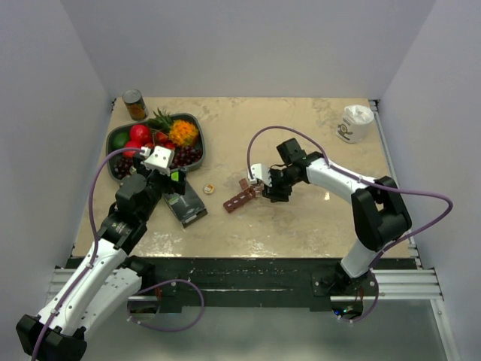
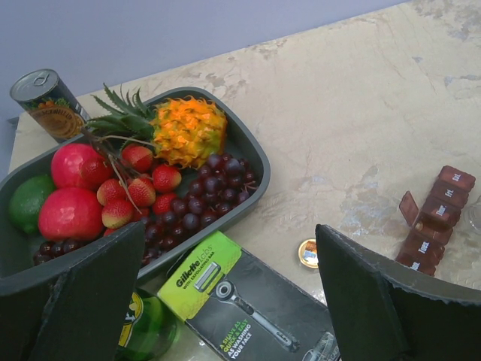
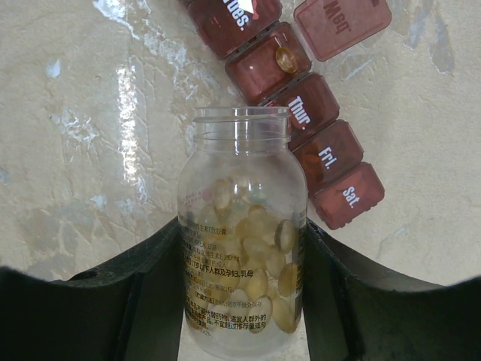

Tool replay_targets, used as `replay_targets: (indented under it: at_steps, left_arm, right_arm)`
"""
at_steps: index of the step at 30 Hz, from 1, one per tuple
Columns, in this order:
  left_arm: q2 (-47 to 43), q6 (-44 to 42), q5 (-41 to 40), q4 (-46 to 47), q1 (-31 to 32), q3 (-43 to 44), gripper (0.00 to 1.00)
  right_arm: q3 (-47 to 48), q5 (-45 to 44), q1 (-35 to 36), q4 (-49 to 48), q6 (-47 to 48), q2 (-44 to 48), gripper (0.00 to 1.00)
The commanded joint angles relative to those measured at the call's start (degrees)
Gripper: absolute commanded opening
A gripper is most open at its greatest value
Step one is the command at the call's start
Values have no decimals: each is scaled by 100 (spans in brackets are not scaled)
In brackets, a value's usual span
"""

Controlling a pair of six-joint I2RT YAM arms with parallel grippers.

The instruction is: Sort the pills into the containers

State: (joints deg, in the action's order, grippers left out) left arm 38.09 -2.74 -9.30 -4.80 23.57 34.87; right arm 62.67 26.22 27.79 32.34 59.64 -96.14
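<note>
My right gripper is shut on a small clear bottle with no cap. Yellowish pills fill its lower half. The bottle's mouth lies just beside the containers, a dark red strip of day-marked compartments. One compartment has its lid flipped open and holds a single pill. From above, the right gripper hangs at the far end of the containers. My left gripper is open over a razor box, well left of the containers.
A razor box and a green bottle lie under the left gripper. A fruit bowl, a tin can and a small gold cap are nearby. A white cup stands at the back right.
</note>
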Motion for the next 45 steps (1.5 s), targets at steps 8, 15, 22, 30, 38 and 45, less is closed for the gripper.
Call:
replay_targets:
  at_steps: [8, 15, 22, 30, 38, 45]
  left_arm:
    - [-47, -130, 33, 225, -37, 55, 99]
    - [-38, -139, 42, 225, -37, 63, 100]
    - [-47, -139, 60, 234, -37, 55, 100]
    - [-47, -139, 77, 225, -37, 55, 100]
    - [-56, -147, 86, 225, -37, 55, 100]
    - [-73, -148, 95, 225, -37, 55, 100]
  right_arm:
    - [509, -362, 192, -52, -189, -186, 3]
    - [632, -679, 332, 44, -189, -283, 3]
    - [746, -934, 429, 150, -145, -335, 3]
    - [834, -1163, 534, 229, -145, -406, 3]
    - [895, -1338, 613, 273, -180, -467, 3]
    - [922, -1523, 692, 308, -198, -485, 3]
